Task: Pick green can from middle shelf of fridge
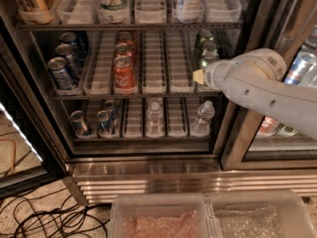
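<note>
I saw the gripper (199, 76) just in front of the green can (209, 54) on the fridge's (148, 168) middle shelf (157, 94); open or closed, I couldn't tell.

table (163, 94) = middle wire shelf of fridge (148, 177) | white lane trays (153, 58) side by side across it | left lane: blue cans (62, 73) in a row | third lane: red cola cans (124, 73) in a row | right lane: green can (209, 56), second one behind | gripper (198, 77) at right lane's front, just before green can
</note>
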Motion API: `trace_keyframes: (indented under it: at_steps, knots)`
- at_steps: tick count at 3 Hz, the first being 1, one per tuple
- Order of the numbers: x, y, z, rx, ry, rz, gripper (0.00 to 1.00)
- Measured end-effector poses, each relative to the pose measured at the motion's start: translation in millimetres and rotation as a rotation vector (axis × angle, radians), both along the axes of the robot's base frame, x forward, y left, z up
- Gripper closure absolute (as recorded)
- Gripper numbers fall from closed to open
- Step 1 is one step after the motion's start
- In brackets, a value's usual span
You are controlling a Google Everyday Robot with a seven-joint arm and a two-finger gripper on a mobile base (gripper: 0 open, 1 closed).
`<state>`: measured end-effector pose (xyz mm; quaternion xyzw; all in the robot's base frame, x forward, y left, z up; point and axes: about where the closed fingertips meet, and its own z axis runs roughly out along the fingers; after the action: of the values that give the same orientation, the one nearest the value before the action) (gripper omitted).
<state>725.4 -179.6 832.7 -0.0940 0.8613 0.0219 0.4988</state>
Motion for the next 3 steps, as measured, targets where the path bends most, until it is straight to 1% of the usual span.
trace_keyframes:
  at_steps: [1,2,3]
  knots:
    - [10.9,-4.5,5.1,-0.009,-0.020,-0.012,0.44]
    - [11.1,-4.7,5.7,-0.011,-0.022,-0.012,0.63]
    - [11.1,-4.7,5.7,-0.011,-0.022,-0.012,0.86]
